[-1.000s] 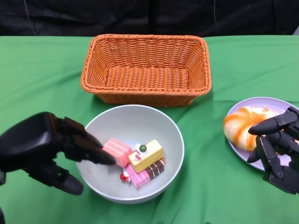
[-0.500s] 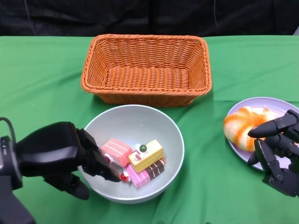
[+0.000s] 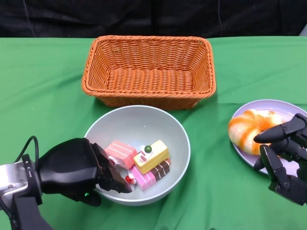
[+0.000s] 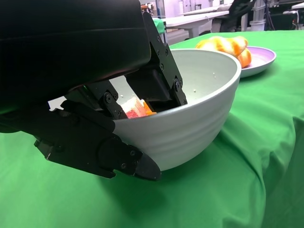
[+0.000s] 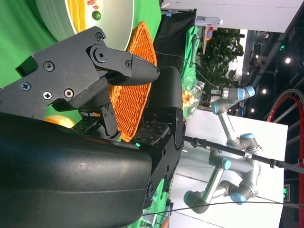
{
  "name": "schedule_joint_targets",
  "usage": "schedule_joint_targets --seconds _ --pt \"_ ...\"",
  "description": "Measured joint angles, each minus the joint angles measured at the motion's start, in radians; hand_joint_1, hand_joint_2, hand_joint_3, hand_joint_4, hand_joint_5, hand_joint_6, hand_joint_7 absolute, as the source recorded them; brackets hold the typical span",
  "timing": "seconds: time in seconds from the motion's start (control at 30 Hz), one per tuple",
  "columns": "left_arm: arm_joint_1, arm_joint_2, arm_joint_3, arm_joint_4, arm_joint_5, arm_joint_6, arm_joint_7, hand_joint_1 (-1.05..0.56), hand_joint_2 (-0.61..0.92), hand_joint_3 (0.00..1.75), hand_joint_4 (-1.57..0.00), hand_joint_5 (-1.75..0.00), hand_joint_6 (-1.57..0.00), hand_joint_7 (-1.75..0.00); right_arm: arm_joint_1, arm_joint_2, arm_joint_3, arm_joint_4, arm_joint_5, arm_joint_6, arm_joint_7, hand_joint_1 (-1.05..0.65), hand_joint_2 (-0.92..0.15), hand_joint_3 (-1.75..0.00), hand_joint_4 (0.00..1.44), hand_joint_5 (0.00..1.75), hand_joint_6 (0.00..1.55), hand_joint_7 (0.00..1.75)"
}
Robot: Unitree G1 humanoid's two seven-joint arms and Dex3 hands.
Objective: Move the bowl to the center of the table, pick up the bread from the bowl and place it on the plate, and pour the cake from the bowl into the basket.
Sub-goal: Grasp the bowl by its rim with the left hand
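The grey bowl [image 3: 144,122] stands mid-table in front of the basket and holds several small cakes [image 3: 144,163] in pink, yellow and brown. My left hand [image 3: 76,170] straddles its near-left rim: the fingers [image 4: 161,80] reach inside and the thumb [image 4: 104,152] lies against the outer wall of the bowl [image 4: 199,114]. The orange-striped bread [image 3: 244,130] lies on the lilac plate [image 3: 283,106] at the right. My right hand [image 3: 285,155] hovers over the plate's near edge beside the bread, fingers apart and holding nothing.
An empty orange wicker basket [image 3: 148,39] stands behind the bowl, a narrow gap between them. Green cloth covers the table, and a black backdrop runs along the far edge. Bare cloth lies left of the basket and between bowl and plate.
My left hand has dropped lower and nearer, and its fingers have hooked over the bowl's near-left rim. The bowl, bread and right hand have hardly moved.
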Motion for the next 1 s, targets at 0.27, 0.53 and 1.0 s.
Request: schedule_joint_targets --seconds 0.27,0.53,1.0 --pt "-0.025 -0.007 -0.115 0.039 -0.042 0.081 -0.003 -0.31 0.89 0.02 -0.96 -0.01 -0.84 0.00 0.001 0.002 0.001 -0.001 -0.016 -0.014 0.000 -0.15 -0.56 -0.94 0.73 1.59 0.70 1.25" --pt "-0.073 -0.018 -0.176 0.130 -0.141 0.088 -0.081 -0.20 0.92 0.11 -1.17 -0.09 -1.03 -0.07 0.003 0.003 0.006 -0.001 -0.039 -0.027 0.000 -0.13 -0.54 -0.99 0.71 1.56 0.70 1.23" --pt "-0.097 -0.026 -0.188 0.186 -0.296 0.043 -0.196 -0.21 0.92 0.16 -0.83 -1.30 -1.07 -0.48 0.005 0.004 0.014 0.001 -0.047 -0.036 -0.001 -0.15 -0.55 -0.95 0.72 1.53 0.72 1.19"
